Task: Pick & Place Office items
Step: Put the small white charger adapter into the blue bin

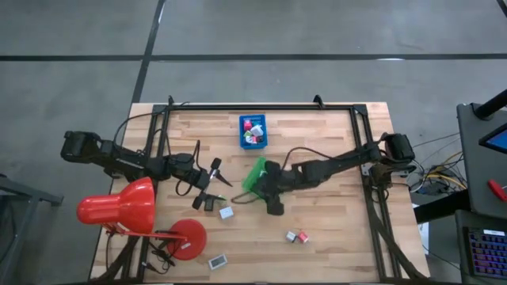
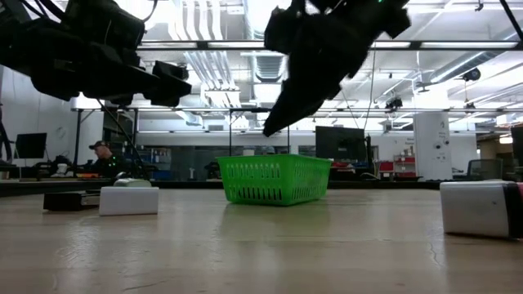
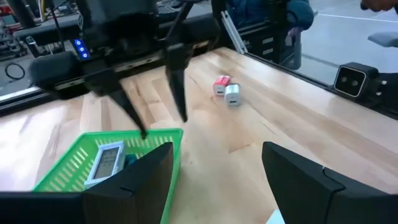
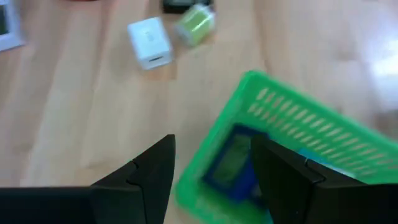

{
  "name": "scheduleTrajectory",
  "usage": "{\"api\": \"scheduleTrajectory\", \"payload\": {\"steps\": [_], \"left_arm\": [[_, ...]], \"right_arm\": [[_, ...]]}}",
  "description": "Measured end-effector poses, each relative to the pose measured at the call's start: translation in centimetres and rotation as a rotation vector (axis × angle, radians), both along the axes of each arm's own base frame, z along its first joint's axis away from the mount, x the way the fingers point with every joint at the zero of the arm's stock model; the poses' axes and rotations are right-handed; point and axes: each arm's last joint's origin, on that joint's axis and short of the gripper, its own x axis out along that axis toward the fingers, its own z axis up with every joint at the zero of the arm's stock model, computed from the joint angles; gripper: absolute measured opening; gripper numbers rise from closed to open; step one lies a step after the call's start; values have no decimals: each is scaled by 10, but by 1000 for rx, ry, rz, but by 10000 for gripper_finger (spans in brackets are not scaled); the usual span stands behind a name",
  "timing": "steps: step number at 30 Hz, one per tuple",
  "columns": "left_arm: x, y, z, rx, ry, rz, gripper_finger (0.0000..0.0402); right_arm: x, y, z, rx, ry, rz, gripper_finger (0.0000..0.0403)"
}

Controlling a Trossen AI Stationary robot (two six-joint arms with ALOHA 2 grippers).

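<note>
The green tray [image 1: 253,172] stands mid-table, with a flat piece with a display [image 3: 107,162] lying in it. My right gripper [image 3: 163,124] hangs open and empty just above the tray's near right corner [image 4: 211,168]. My left gripper [image 1: 220,174] waits open to the tray's left, pointing at it [image 3: 214,168]. The blue tray [image 1: 253,131] at the far middle holds several small pieces. Loose on the wood lie a white cube [image 1: 226,212], a dark piece [image 1: 207,202], a pink and a white cube [image 3: 226,90] and a flat piece [image 1: 217,261].
A big red desk lamp [image 1: 127,210] stands at the near left, its round base [image 1: 188,237] close to the loose pieces. A dark frame [image 1: 261,107] runs along the table's far edge and sides. Bare wood lies near and right of the green tray.
</note>
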Motion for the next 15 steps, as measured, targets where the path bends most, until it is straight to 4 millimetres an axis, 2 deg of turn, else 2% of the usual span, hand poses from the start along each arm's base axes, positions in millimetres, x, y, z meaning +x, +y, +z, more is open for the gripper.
{"api": "scheduleTrajectory", "payload": {"steps": [7,15], "left_arm": [[0,0,0,0,0,0,250],[0,0,0,0,4,0,250]], "right_arm": [[-18,32,9,89,54,-60,201],[-38,66,7,157,139,-159,201]]}}
